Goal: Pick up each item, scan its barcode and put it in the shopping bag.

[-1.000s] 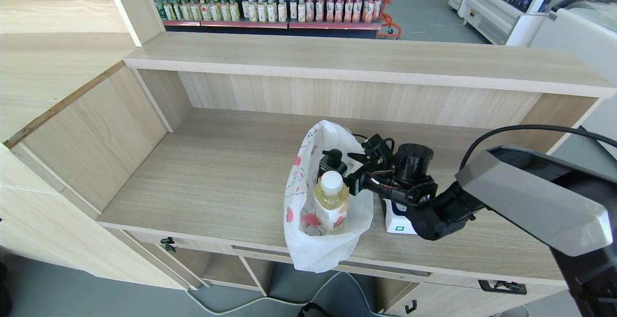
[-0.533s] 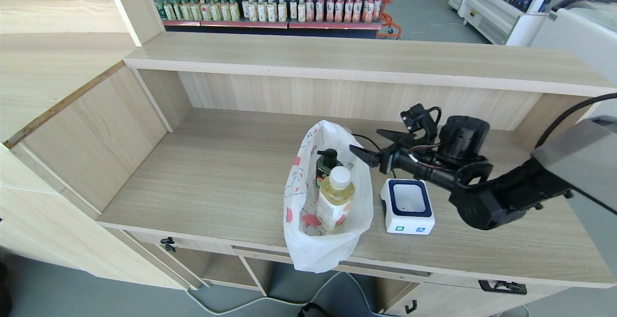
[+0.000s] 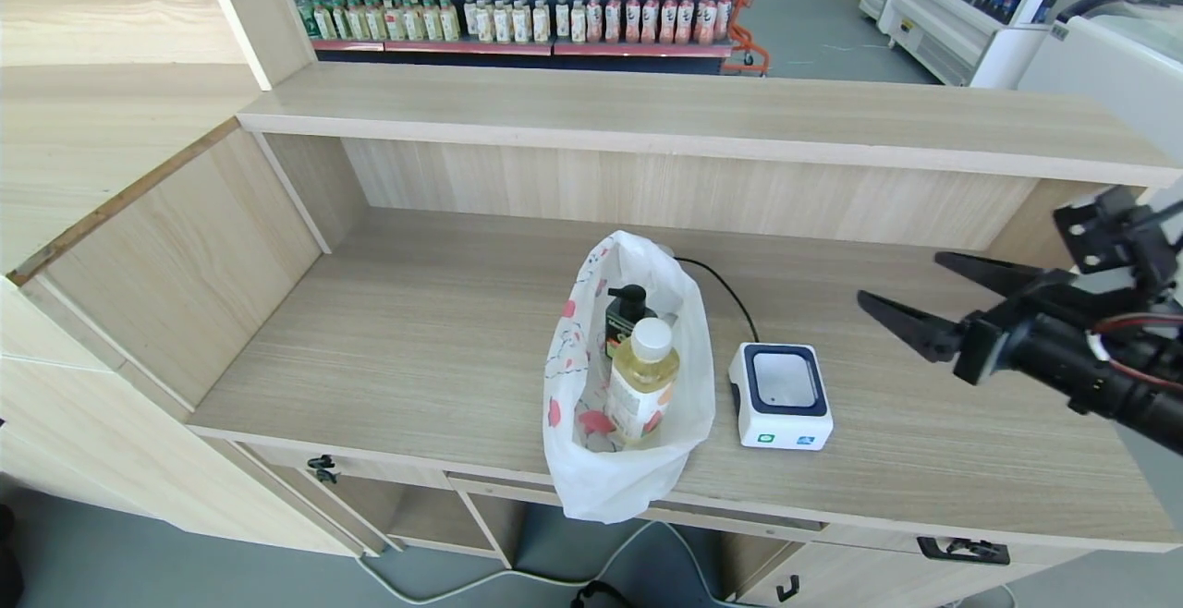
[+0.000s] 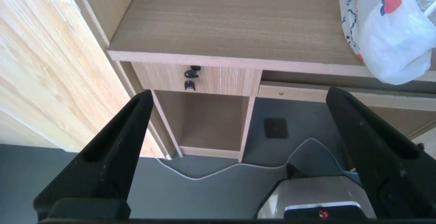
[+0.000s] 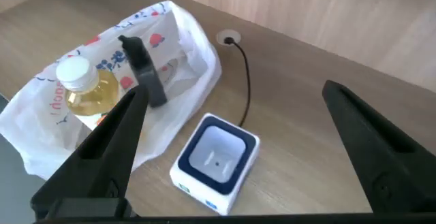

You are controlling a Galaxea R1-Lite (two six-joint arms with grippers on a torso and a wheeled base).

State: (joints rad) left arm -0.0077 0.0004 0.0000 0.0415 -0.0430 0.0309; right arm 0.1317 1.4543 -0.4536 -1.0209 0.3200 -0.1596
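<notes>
The left gripper [image 4: 238, 93] is held high before the counter's [image 3: 416, 331] front, fingers spread, empty. On the counter the bag [image 3: 564, 386] stands open, its bottom lapping over the front edge. It is thin, soft plastic that likely slumps if tugged, so the rim is the place to take it. Inside stand a dark pump bottle [image 3: 627, 310] and, nearer, a white-capped bottle [image 3: 640, 384] of yellow drink, tilted slightly. Both look rigid, smooth and fairly heavy if full; grip each round the body, not the pump or cap. Just right of the bag sits the scanner [image 3: 781, 395], cabled. Well to its right the right gripper [image 3: 898, 276] hovers above the counter, fingers spread, holding nothing.
</notes>
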